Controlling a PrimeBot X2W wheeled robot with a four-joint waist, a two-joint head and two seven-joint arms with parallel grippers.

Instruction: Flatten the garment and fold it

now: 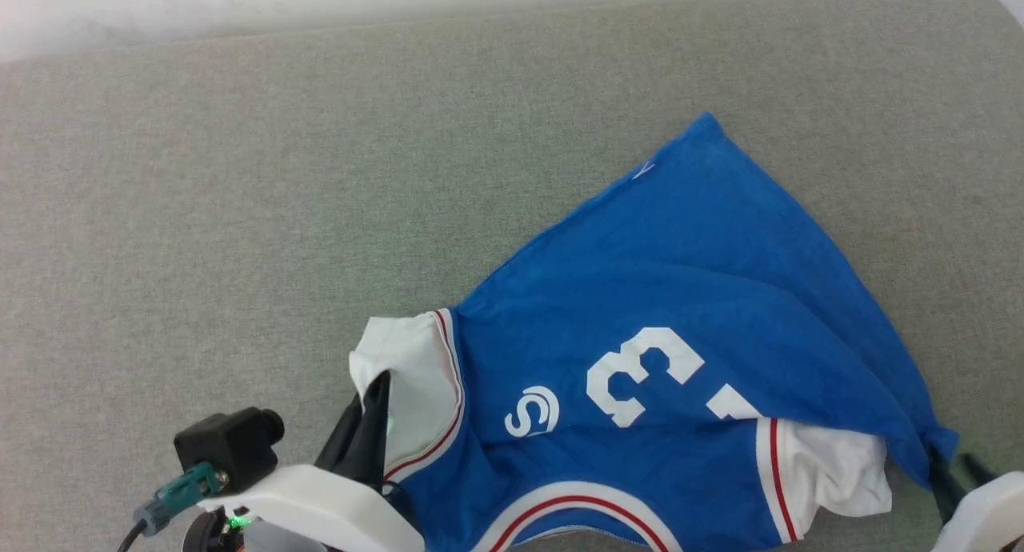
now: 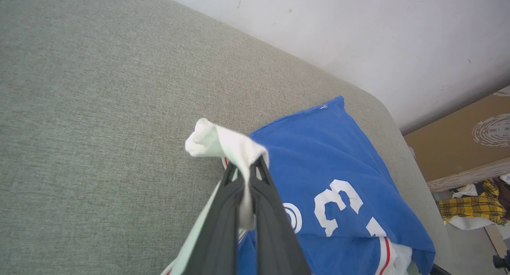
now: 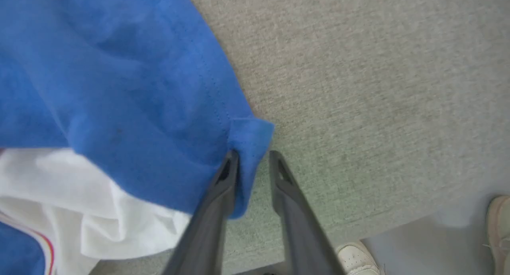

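**GARMENT: RUMPLED, NOT YET FLAT**

The garment is a bright blue jersey T-shirt with white short sleeves, red stripe trim and a white numeral 3 beside a small round logo. It lies rumpled on the grey-green fabric surface. The collar is nearest the robot, and one hem corner points away to the right. The left sleeve is bunched and raised. The right sleeve lies partly beneath a blue fold, where a second numeral appears half hidden.
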